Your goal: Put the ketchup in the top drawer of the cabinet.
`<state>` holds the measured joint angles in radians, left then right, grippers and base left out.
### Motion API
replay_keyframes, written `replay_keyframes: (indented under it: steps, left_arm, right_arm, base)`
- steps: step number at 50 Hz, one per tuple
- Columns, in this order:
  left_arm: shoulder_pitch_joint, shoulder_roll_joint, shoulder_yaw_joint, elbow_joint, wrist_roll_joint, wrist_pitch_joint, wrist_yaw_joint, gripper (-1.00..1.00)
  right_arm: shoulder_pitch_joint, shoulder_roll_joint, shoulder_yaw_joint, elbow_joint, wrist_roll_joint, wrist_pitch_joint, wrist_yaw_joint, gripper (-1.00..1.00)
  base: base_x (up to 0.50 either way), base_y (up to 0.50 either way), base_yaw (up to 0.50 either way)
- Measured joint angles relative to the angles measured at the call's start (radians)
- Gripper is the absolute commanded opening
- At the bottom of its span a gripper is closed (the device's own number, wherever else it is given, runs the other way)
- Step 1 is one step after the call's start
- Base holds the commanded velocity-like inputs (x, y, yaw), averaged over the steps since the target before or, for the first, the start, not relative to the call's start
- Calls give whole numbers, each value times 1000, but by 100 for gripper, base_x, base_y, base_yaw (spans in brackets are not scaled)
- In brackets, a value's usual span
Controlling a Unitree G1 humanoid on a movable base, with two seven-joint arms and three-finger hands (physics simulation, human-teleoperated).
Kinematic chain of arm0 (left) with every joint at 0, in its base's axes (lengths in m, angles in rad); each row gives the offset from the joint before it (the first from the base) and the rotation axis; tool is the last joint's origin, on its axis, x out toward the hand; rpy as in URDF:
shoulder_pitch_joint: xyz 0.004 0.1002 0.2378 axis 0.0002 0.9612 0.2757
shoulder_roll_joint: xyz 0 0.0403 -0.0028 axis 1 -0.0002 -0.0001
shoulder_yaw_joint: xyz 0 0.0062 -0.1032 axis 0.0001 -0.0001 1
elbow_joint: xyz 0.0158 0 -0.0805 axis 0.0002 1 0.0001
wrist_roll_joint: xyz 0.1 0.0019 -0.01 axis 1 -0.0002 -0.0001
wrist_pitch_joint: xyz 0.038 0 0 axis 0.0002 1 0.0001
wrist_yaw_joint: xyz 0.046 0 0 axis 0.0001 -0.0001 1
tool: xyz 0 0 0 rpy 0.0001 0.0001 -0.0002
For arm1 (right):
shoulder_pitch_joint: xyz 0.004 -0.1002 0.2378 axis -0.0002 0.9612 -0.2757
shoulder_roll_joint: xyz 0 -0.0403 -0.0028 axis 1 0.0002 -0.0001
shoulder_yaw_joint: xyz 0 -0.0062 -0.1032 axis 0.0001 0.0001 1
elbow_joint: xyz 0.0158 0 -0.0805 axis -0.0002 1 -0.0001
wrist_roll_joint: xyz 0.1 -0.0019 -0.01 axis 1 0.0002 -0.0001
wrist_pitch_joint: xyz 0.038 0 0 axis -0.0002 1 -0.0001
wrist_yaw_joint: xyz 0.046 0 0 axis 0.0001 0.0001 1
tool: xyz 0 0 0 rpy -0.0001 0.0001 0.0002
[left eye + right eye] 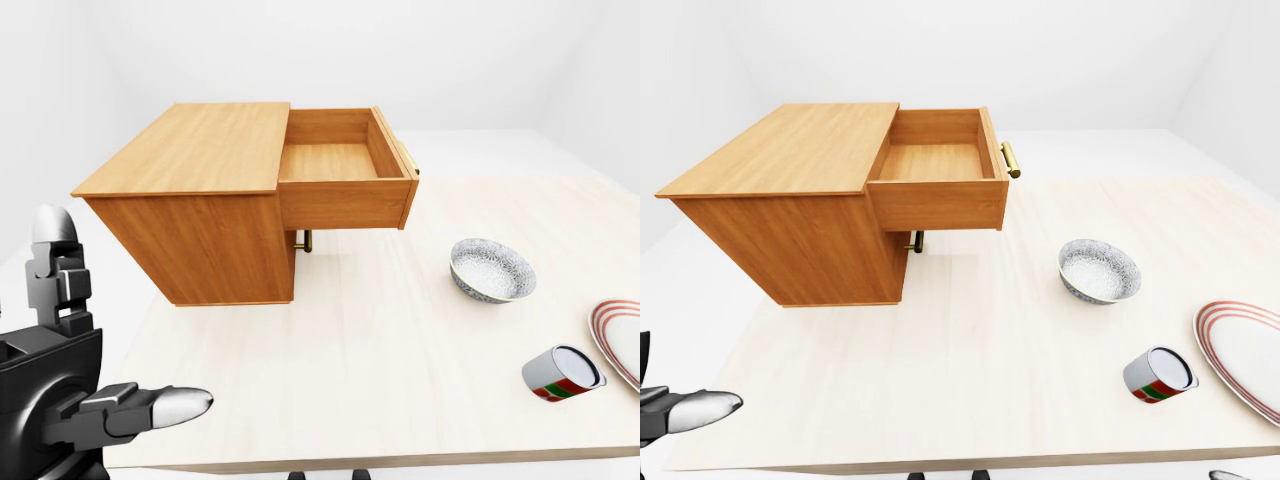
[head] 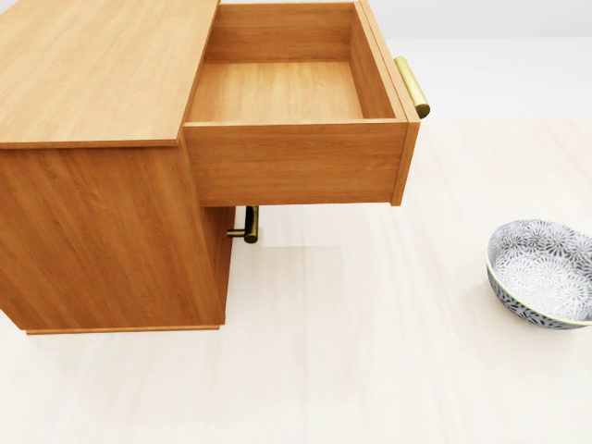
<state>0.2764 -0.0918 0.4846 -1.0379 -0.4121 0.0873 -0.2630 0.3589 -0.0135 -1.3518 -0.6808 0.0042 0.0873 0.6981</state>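
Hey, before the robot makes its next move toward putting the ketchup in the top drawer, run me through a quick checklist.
1. Top drawer open: ok; the wooden top drawer of the wooden cabinet is pulled out.
2. Drawer has room: ok, nothing shows inside it.
3. Ketchup located: not ok; only a patterned grey bowl, a red-rimmed plate and a tipped red, green and white mug show on the pale wooden table.
4. Left hand free: ok, fingers open, holding nothing.
5. Right hand: cannot tell, it does not clearly show in any view.
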Motion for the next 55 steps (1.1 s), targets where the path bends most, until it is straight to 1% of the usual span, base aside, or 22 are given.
replay_keyframes:
  steps: [7, 18, 34, 55]
  left_arm:
    - [3, -3, -4, 0, 6, 0, -3, 100]
    - [1, -2, -4, 1, 8, 0, -3, 100]
    - [1, -3, -11, 8, 16, 0, -2, 100]
    - [1, -2, -23, 16, 26, 0, 0, 100]
  right_arm:
    - [3, -10, 70, 127, -112, 0, 0, 100]
    - [-1, -25, 123, 191, -201, 0, 0, 100]
    - [-38, -122, 171, 248, -289, 0, 0, 100]
    - [-69, -189, 217, 292, -381, 0, 0, 100]
  base:
    - [0, 0, 0]
    - [0, 0, 0]
    - [0, 0, 0]
    - [0, 0, 0]
